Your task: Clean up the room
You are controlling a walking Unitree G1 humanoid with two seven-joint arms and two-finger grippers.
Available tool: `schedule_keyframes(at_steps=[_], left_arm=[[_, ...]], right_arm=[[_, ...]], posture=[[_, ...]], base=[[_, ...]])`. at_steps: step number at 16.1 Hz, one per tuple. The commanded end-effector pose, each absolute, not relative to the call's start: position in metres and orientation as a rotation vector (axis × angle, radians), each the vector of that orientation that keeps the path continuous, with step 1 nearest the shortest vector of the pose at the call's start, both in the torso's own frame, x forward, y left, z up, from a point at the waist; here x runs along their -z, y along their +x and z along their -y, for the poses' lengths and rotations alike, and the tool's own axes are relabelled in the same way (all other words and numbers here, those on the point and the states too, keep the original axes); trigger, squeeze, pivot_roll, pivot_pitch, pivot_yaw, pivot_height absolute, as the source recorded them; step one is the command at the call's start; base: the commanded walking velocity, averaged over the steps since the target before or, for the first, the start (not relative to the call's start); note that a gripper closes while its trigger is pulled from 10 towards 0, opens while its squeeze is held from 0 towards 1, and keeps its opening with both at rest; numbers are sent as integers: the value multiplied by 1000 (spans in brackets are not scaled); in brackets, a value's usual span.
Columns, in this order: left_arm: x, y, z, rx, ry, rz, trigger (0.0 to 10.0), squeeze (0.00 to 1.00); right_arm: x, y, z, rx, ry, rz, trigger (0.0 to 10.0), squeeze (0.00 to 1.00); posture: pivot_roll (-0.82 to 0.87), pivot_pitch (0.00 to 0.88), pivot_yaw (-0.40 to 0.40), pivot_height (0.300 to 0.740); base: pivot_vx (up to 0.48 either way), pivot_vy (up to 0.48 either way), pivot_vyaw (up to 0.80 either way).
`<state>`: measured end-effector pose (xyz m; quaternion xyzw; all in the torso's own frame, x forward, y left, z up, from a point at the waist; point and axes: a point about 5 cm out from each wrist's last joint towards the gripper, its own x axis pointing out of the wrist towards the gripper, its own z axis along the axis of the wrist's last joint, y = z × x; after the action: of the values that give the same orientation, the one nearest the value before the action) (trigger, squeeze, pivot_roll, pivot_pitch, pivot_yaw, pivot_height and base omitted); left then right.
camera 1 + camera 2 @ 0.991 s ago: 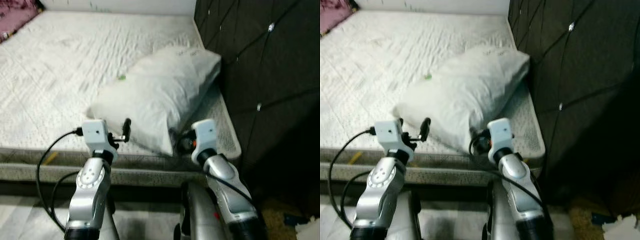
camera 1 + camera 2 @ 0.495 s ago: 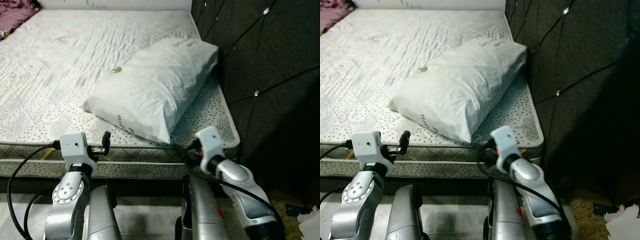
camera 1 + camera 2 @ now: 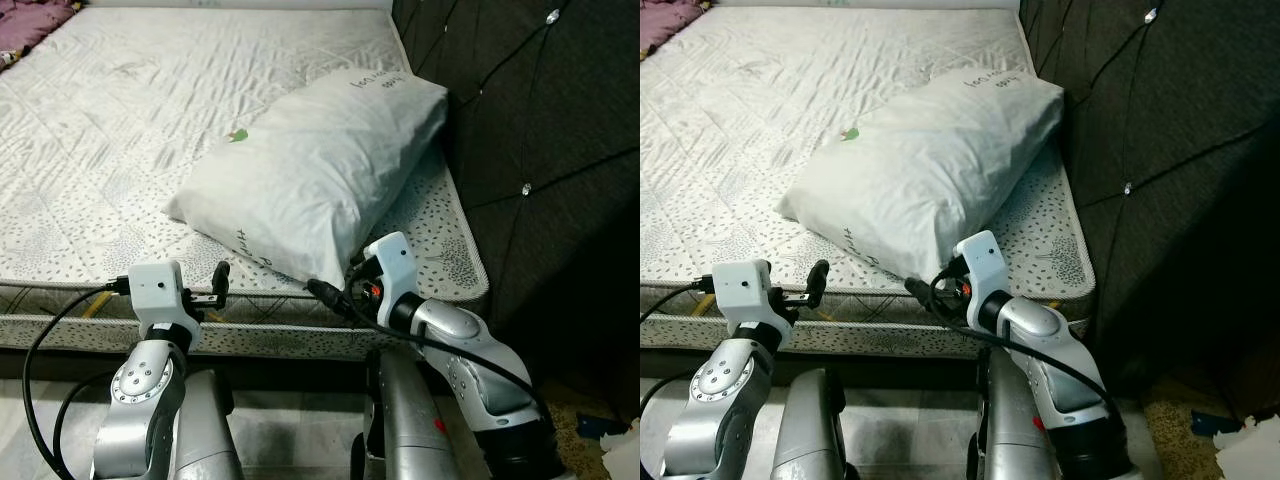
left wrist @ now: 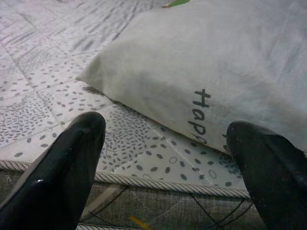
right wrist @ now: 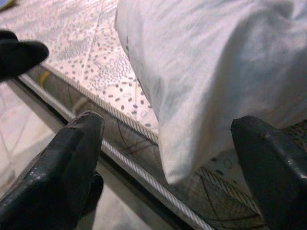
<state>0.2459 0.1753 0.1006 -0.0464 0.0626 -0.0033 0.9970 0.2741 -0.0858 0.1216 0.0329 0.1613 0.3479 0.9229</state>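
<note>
1. Pillow: lies askew on the mattress, its far end against the headboard, its near corner close to the mattress edge.
2. Right gripper: fingers spread wide, empty, aimed at the near corner. Left gripper: also spread wide, empty, facing the pillow's printed side.
3. Risk: a pinch on one corner would likely catch only loose cover, so the filling sags and the pillow drags or slips off the edge.
4. Risk: the right arm's cable may snag on the mattress piping.
5. Materials: soft, plump, off-white fabric with dark lettering and a small green mark, possibly a label; quilted speckled mattress; dark tufted headboard.
</note>
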Motion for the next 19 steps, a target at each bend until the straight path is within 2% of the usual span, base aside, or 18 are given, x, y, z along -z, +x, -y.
schedule_keyframes(at_steps=[1,3,6,11,15,17,19], left_arm=[[-105,249,-174,22,-90,-119,10000,0],[-105,250,-172,25,-91,-119,10000,0],[-105,244,-178,4,-84,-125,10000,0],[-104,235,-186,-44,-78,-131,10000,0],[-105,236,-183,-45,-79,-127,10000,0],[-104,238,-182,-41,-80,-128,10000,0],[-104,240,-180,-34,-83,-127,10000,0]], right_arm=[[-127,279,75,-725,80,-338,10000,0],[-125,282,66,-721,69,-343,10000,0],[-119,297,54,-611,38,-342,10000,0],[-115,317,52,-481,15,-329,10000,0],[-119,335,75,-293,-65,-267,10000,0],[-110,335,94,-244,-68,-302,10000,0],[-98,329,99,-242,-56,-358,10000,0]], posture=[[57,43,4,499],[68,39,2,499],[101,31,-13,499],[136,31,-38,499],[133,28,-41,499],[124,25,-38,499],[116,21,-34,499]], base=[[0,0,0],[0,0,0],[0,0,0],[0,0,0],[0,0,0],[0,0,0],[0,0,0]])
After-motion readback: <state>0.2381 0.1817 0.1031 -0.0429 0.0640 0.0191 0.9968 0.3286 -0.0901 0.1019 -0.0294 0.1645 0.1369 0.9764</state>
